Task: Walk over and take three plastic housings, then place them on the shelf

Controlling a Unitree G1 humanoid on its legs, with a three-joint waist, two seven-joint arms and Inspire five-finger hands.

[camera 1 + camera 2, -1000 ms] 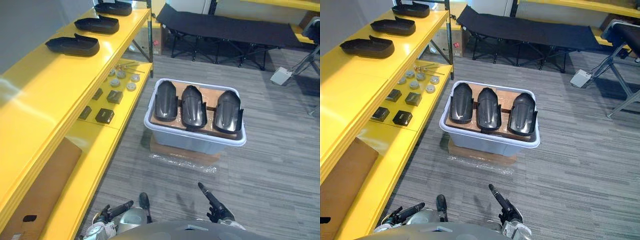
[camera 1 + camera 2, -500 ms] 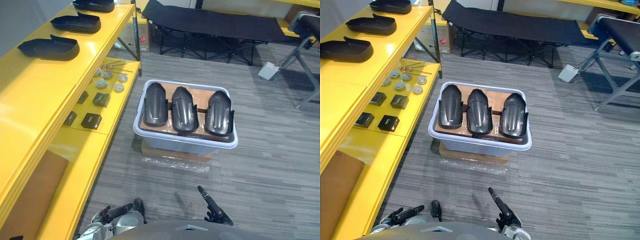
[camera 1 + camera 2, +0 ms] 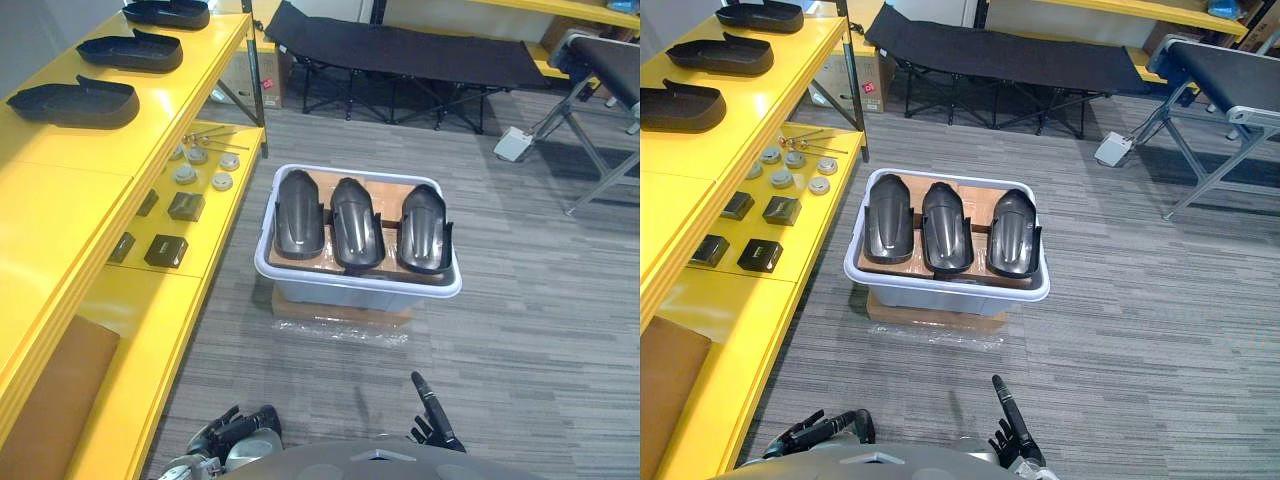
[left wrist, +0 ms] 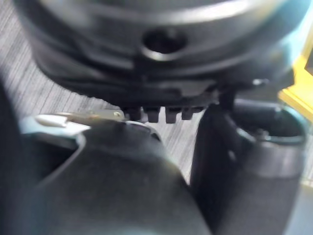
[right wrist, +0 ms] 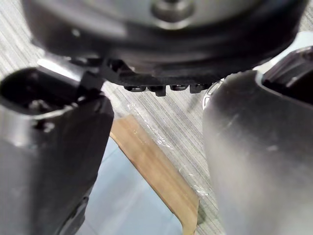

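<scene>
Three black plastic housings (image 3: 300,213) (image 3: 357,222) (image 3: 423,228) stand side by side on brown card inside a pale grey bin (image 3: 357,290) on the floor ahead of me. On the top level of the yellow shelf (image 3: 70,200) at my left lie three more black housings (image 3: 72,103) (image 3: 130,50) (image 3: 165,12). My left hand (image 3: 235,435) hangs low at the lower left, fingers relaxed and holding nothing. My right hand (image 3: 432,415) is at the lower middle with its fingers straight, well short of the bin. The bin's wall (image 5: 132,196) shows past it in the right wrist view.
The bin rests on a plastic-wrapped cardboard box (image 3: 340,312). Small metal parts and black blocks (image 3: 190,205) lie on the lower shelf, with a brown card sheet (image 3: 50,400) nearer me. A black folding cot (image 3: 400,50) stands behind, a metal-legged bench (image 3: 600,80) at right.
The camera has swung right, so the shelf and bin sit further left in view. My left hand has shifted and turned; the right hand keeps its pose.
</scene>
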